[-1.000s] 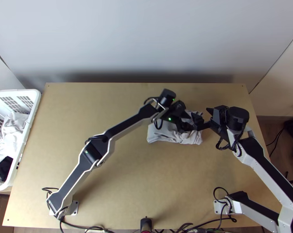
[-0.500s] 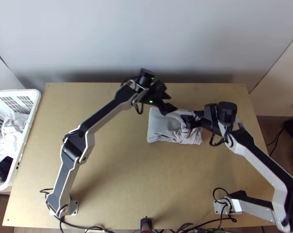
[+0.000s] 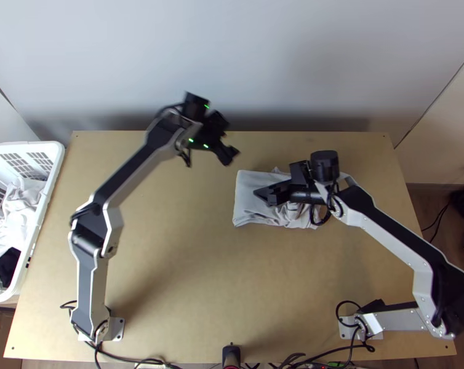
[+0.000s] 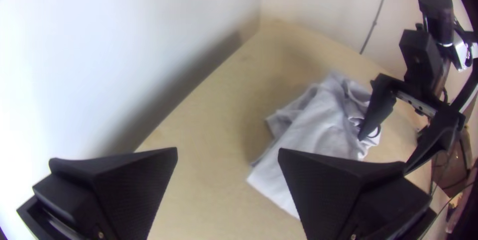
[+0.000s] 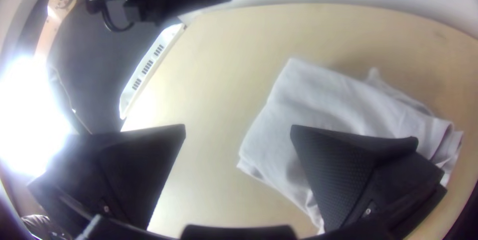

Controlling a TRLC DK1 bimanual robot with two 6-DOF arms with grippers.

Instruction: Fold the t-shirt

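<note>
Lying right of centre on the light, smooth wooden table (image 3: 170, 277), towards its far side: a pale grey, soft-knit t-shirt (image 3: 247, 184), folded into a compact, roughly rectangular packet. Flat and taut-looking over the part towards the basket side, with layered edges at one corner; creased and bunched at the opposite end, with a small pointed flap poking out along the far side. Above the flatter part in the top view, the right gripper (image 3: 261, 195), matte black and wedge-shaped. In the right wrist view, broad fingers (image 5: 338, 175) with a finely textured inner face, spread wide apart, with nothing pinched between them; impossible to tell whether touching the cloth. Beyond the packet's basket-side edge, near the table's far edge and well apart from the fabric, the left gripper (image 3: 228, 136), equally black and angular. In the left wrist view, blunt, tapering fingers (image 4: 134, 185), also standing wide open and without cloth. At the table's left edge, a white plastic laundry basket (image 3: 58, 154) with a rounded rim and slotted walls, holding crumpled whitish fabric (image 3: 23, 200) and a dark, bunched cloth (image 3: 8, 265). Behind the table, a plain, pale wall (image 3: 232, 61).
</note>
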